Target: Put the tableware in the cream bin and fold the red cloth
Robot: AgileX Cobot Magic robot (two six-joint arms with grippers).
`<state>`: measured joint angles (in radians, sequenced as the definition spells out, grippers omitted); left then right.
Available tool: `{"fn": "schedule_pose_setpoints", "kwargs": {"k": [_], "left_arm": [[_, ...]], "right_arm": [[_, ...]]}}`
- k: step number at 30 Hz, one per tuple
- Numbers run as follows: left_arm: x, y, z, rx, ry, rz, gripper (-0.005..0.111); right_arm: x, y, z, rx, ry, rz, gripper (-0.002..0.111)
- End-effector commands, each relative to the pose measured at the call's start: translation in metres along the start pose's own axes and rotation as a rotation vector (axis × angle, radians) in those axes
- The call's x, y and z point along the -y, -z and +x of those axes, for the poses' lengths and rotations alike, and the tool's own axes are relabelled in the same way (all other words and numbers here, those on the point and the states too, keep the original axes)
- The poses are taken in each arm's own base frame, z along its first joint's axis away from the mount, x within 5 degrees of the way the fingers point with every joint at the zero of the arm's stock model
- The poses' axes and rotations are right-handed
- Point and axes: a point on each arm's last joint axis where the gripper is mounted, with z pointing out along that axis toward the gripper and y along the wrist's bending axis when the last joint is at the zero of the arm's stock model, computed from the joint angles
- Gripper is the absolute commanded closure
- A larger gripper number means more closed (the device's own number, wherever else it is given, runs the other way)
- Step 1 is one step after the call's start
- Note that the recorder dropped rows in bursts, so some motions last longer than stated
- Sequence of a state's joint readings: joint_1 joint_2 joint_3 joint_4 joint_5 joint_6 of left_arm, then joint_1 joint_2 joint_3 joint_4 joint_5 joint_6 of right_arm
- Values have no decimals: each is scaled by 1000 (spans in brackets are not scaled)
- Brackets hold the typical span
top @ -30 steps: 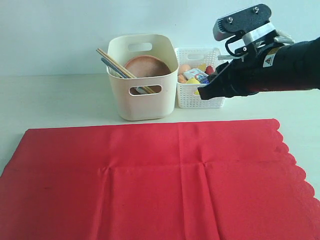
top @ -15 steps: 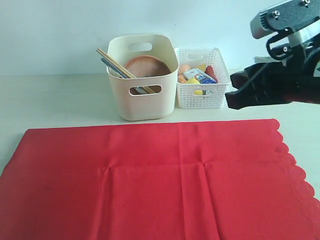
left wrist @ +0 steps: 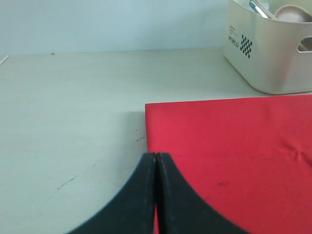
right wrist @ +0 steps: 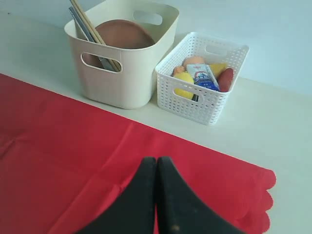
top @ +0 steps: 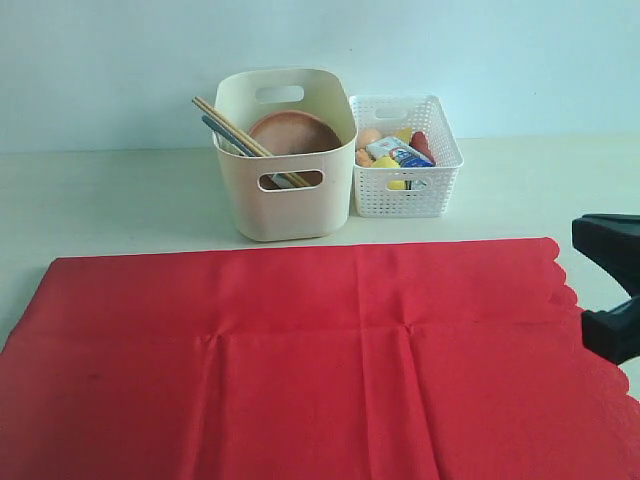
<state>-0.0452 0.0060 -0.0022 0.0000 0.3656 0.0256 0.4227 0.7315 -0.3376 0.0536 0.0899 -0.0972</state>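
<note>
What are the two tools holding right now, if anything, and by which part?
Nothing. The left tool and the right tool are both shut, fingertips pressed together with nothing between them. The red cloth lies flat, ungripped.

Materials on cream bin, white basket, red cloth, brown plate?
Cream bin: likely moulded plastic, smooth satin walls, rounded corners.
White basket: plastic too, moulded lattice walls.
Red cloth: thin matte fabric, judging by creases and scalloped edge.
Brown plate: matte, possibly wood; grain not discernible.
</note>
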Motion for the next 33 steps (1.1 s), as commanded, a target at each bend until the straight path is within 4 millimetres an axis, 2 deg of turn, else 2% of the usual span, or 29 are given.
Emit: {"fn": "schedule_pose_setpoints", "kwargs": {"k": [1, 33], "left_arm": [[0, 0, 0, 12, 9, 3, 107], [0, 1, -2, 8, 8, 5, 107]], "right_arm": [[0, 8, 6, 34, -19, 2, 108], [0, 9, 6, 33, -84, 0, 108]]}}
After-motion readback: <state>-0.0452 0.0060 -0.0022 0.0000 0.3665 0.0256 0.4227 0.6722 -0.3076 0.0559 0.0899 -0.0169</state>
